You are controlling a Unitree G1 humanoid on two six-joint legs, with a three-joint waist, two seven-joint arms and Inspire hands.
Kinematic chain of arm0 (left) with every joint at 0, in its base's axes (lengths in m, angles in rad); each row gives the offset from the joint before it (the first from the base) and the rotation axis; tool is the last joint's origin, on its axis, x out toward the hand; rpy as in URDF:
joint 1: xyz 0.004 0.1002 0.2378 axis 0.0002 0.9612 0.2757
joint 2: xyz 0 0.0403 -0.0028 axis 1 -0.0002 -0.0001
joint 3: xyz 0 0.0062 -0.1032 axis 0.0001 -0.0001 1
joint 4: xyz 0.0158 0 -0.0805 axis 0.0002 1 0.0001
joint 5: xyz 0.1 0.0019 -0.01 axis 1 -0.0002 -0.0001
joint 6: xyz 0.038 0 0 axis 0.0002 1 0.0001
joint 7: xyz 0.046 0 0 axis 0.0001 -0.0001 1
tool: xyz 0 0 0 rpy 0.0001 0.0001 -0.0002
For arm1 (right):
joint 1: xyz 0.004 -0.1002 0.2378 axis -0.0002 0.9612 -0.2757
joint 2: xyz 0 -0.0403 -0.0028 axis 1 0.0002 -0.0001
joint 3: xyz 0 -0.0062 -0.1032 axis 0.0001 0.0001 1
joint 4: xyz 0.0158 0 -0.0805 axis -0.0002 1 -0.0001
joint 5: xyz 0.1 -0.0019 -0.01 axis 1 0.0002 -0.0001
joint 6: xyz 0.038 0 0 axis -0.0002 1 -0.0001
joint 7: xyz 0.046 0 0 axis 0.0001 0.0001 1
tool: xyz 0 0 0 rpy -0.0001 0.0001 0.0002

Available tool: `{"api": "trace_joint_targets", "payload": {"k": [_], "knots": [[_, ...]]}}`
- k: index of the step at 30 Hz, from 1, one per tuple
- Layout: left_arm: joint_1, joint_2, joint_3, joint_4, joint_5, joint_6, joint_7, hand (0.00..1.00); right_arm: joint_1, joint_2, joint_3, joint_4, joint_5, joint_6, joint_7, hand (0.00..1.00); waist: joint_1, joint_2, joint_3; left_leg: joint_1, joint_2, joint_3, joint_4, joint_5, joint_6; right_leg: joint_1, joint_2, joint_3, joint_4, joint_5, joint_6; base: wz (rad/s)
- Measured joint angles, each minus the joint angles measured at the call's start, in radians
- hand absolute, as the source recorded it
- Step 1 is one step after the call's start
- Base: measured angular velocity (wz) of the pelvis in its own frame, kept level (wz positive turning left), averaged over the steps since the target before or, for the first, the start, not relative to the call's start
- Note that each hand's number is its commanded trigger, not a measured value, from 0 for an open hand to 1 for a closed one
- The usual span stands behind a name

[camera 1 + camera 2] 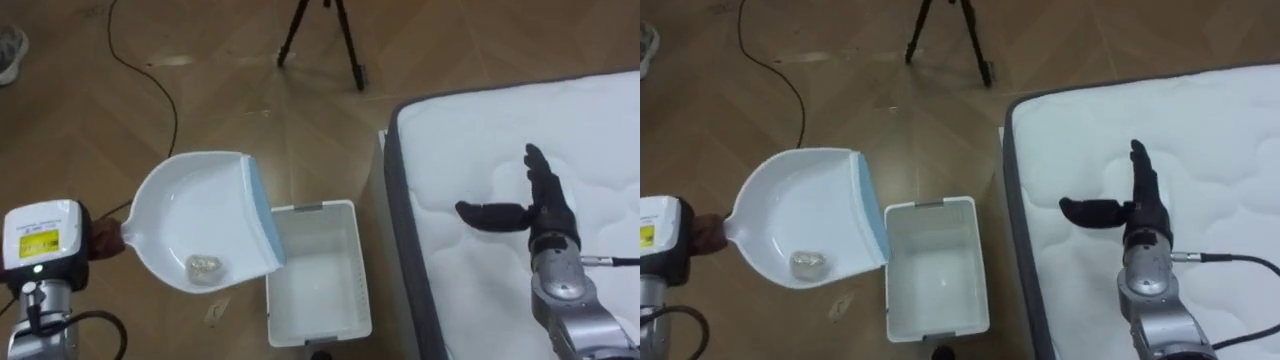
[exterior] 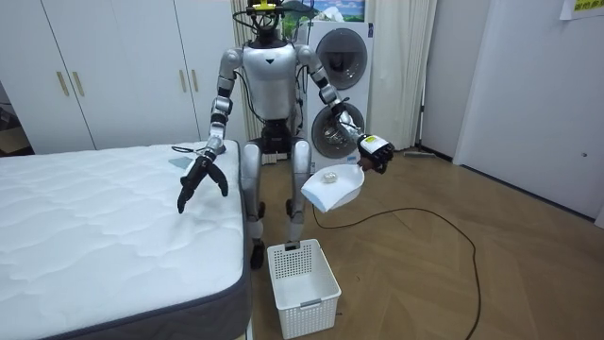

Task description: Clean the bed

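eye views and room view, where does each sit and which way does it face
left eye view: on the head, looking down at dustpan, bin, bed; left hand lower left, right hand over bed.
right eye view: beside it, same look, same hands.
room view: across the room, facing the robot's front, whole body.
shared: dustpan, bin, bed.

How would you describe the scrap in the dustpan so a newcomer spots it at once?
On the floor beside the white mattress stands a white basket; at its left the left hand holds a white dustpan with a pale blue lip. The scrap is the small, pale, crumpled lump near the pan's lower rim, the one loose thing inside it.
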Motion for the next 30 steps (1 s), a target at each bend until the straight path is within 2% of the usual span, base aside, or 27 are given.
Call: {"api": "trace_joint_targets", "payload": {"k": [8, 10, 13, 16, 21, 30], "knots": [[-0.034, 0.024, -0.029, 0.016, 0.0, 0.0, 0.011, 1.0, -0.025, -0.003, 0.028, 0.009, -0.001, 0.0, -0.002, 0.0, -0.016, 0.005, 0.0018, -0.09, 0.001, 0.013, 0.027, 0.003, 0.0, -0.107, -0.004, 0.0, 0.045, -0.001, -0.001, -0.03], [-0.044, 0.031, -0.034, 0.016, 0.005, -0.002, 0.011, 1.0, -0.027, -0.003, 0.039, 0.01, -0.011, 0.0, -0.005, 0.0, -0.018, 0.006, 0.0024, -0.104, -0.003, 0.012, 0.031, 0.003, 0.0, -0.123, -0.017, -0.016, 0.059, -0.007, -0.003, 0.04], [-0.055, 0.031, -0.04, 0.016, 0.033, -0.002, 0.013, 1.0, -0.028, -0.006, 0.059, 0.01, -0.017, -0.001, -0.017, 0.0, -0.02, 0.007, 0.0034, -0.108, -0.014, 0.011, 0.031, 0.003, 0.001, -0.134, -0.029, -0.022, 0.079, -0.021, -0.002, 0.07], [-0.064, 0.031, -0.047, 0.015, 0.049, -0.004, 0.013, 1.0, -0.028, -0.006, 0.062, 0.01, -0.023, -0.001, -0.019, 0.0, -0.021, 0.013, 0.0065, -0.116, -0.016, 0.009, 0.032, 0.003, 0.001, -0.14, -0.032, -0.026, 0.079, -0.021, -0.002, 0.03], [-0.072, 0.033, -0.062, 0.015, 0.069, -0.003, 0.011, 1.0, -0.026, -0.008, 0.063, 0.009, -0.023, -0.001, -0.019, 0.0, -0.025, 0.013, 0.0065, -0.136, -0.016, 0.006, 0.038, 0.003, 0.001, -0.159, -0.034, -0.034, 0.084, -0.021, -0.003, 0.0], [-0.072, 0.036, -0.066, 0.011, 0.175, 0.005, -0.009, 1.0, -0.015, -0.015, 0.062, -0.007, -0.066, -0.001, -0.007, 0.0, -0.026, 0.013, 0.0063, -0.138, -0.016, 0.013, 0.036, 0.003, 0.001, -0.17, -0.039, -0.035, 0.093, -0.021, -0.003, -0.02]]}}
